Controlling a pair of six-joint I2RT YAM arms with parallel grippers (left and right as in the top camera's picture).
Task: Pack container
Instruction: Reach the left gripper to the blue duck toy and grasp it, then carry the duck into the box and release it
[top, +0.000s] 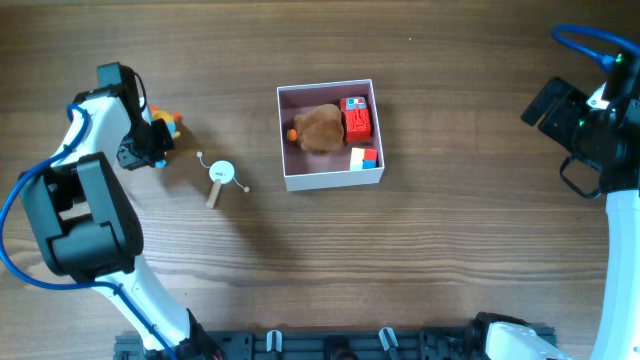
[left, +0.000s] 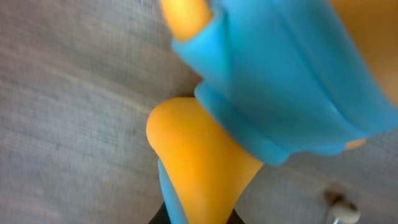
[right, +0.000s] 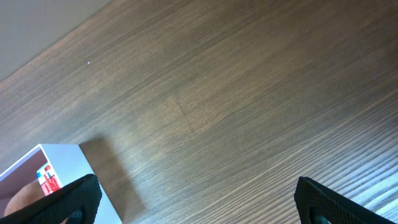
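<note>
1. White-walled and pale pink inside, the container (top: 331, 181) sits open-topped near the middle of the wooden table (top: 450, 250), a little toward the far edge.
2. A brown fuzzy lump (top: 318, 128) fills the middle of the box. A red block (top: 357, 122) with blue and white marks on top lies right against it on the right arm's side. A small cube (top: 364, 157) in white, red and blue sits in the near corner on that same side. A small orange bit (top: 292, 134) peeps out at the lump's other edge, close to the wall.
3. Outside the box, toward the left arm, a white round disc on a short wooden stick (top: 219, 178) lies flat on the wood, apart from the container.
4. Farther out that way is an orange-and-blue toy (top: 168, 123), with the left gripper (top: 155, 140) right up against it. From the left wrist camera the toy fills the view as a blur of blue and orange. The fingers hardly show, but they are clamped on it.
5. The right gripper (right: 198, 202) hangs over bare wood near the table's right edge, well apart from the container. Its two fingers stand wide apart with nothing between them, and one corner of the box shows at the lower left of its camera.
</note>
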